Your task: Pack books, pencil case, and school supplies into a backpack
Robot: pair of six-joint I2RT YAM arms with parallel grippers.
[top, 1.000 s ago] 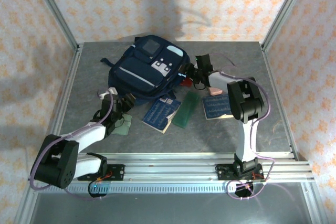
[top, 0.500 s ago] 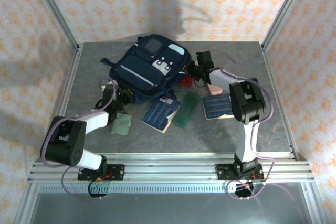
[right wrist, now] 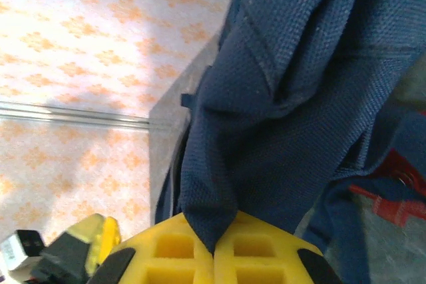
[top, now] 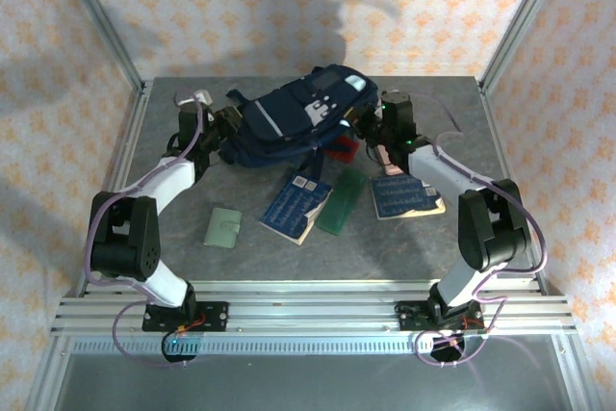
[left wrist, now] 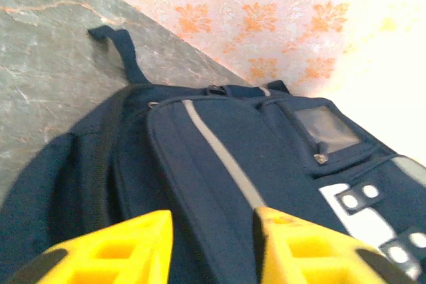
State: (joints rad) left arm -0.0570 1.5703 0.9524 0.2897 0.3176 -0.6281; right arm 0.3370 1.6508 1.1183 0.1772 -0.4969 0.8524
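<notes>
The navy backpack [top: 298, 113] hangs tilted near the back of the table, held by my right arm. My left gripper [top: 229, 129] is at its left end, and the space between the yellow fingers [left wrist: 213, 221] is empty. My right gripper [top: 364, 125] is shut on a pinch of the backpack's fabric [right wrist: 299, 98] at its right end [right wrist: 214, 247]. The larger book [top: 296, 204] and the second book [top: 404, 194] lie on the table in front. Between them lies the slim green rectangle [top: 344, 201]. The red square [top: 340, 149] sits under the bag, the pale green wallet [top: 224, 228] at the left. The pink pencil case [top: 382, 155] peeks out beside the right arm.
Patterned walls and metal frame posts [top: 115, 45] close in the grey table [top: 173, 257] on three sides. A dark strap [left wrist: 123, 48] trails from the backpack onto the table. The rail with both arm bases [top: 308, 310] runs along the near edge.
The backpack has risen and shifted toward the back right. My left arm swung from the wallet up to the bag's left end. The right gripper closed on the bag's fabric.
</notes>
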